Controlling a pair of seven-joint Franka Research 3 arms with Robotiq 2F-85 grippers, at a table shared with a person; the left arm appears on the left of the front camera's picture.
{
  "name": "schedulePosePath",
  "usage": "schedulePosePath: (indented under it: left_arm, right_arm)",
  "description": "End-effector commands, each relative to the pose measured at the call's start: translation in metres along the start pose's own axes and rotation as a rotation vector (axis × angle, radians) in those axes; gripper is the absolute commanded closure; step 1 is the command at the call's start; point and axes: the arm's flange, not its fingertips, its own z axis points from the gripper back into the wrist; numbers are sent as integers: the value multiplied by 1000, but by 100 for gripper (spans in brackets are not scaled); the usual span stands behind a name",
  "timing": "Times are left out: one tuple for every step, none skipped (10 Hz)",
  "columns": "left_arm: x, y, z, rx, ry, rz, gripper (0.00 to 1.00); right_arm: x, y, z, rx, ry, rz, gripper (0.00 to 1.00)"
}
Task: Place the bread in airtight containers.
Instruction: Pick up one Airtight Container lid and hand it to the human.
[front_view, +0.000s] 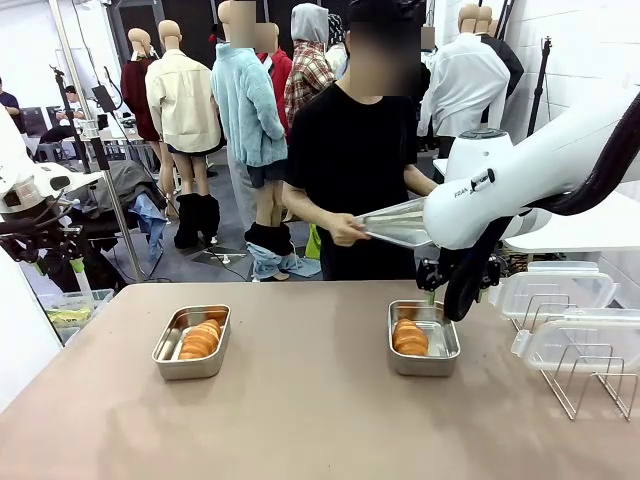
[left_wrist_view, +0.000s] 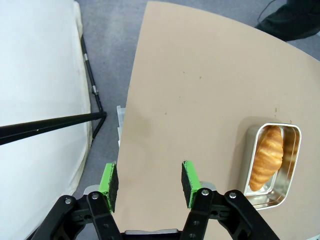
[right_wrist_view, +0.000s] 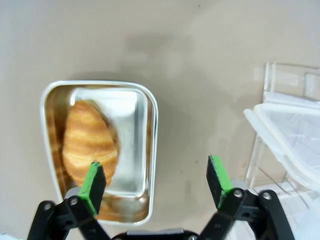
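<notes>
Two airtight containers stand lidless on the tan table, each with bread inside. In the left container (front_view: 192, 342) lies one roll of bread (front_view: 200, 340). The right container (front_view: 423, 338) holds another roll of bread (front_view: 410, 337). My right gripper (front_view: 437, 292) hangs just above the right container's far right rim. In the right wrist view this gripper (right_wrist_view: 155, 180) is open and empty over the container (right_wrist_view: 145, 125), with the bread (right_wrist_view: 90, 142) by its left finger. My left gripper (left_wrist_view: 150, 182) is open and empty over bare table, well apart from the left container (left_wrist_view: 295, 150) and its bread (left_wrist_view: 267, 156).
Across the table a person holds a clear plastic item (front_view: 395, 222) in both hands. Clear plastic lids (front_view: 560, 290) rest on a wire rack (front_view: 590, 385) at the right. The table's left edge (left_wrist_view: 131, 100) drops to grey floor.
</notes>
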Motion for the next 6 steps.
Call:
schedulePosePath:
  left_arm:
    - [0,-2,2,20,-4,15,33]
    - [0,-2,2,20,-4,15,33]
    - [0,-2,2,20,-4,15,33]
    - [0,-2,2,20,-4,15,33]
    - [0,-2,2,20,-4,15,33]
    - [0,-2,2,20,-4,15,33]
  right_arm:
    - [-12,-31,57,26,-119,-18,0]
    - [-15,-46,78,17,-158,-33,0]
    - [-21,-67,99,0,-182,-70,0]
    - [-27,-96,118,-31,-187,-102,0]
    - [-37,-126,129,-38,-182,-90,0]
    - [-47,-161,136,-35,-167,-179,0]
